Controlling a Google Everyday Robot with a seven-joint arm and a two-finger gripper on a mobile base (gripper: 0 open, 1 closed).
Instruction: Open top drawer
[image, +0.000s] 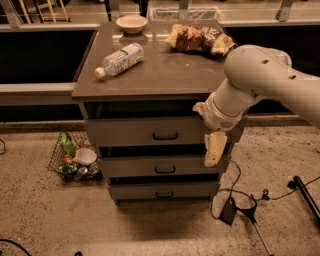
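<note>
The top drawer is seen closed, its handle untouched. The end effector is held low by its right end; it is open.

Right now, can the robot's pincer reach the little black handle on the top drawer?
Probably yes. The pincer hangs near one end of the top drawer, the handle sits at its middle, and nothing stands between them.
</note>
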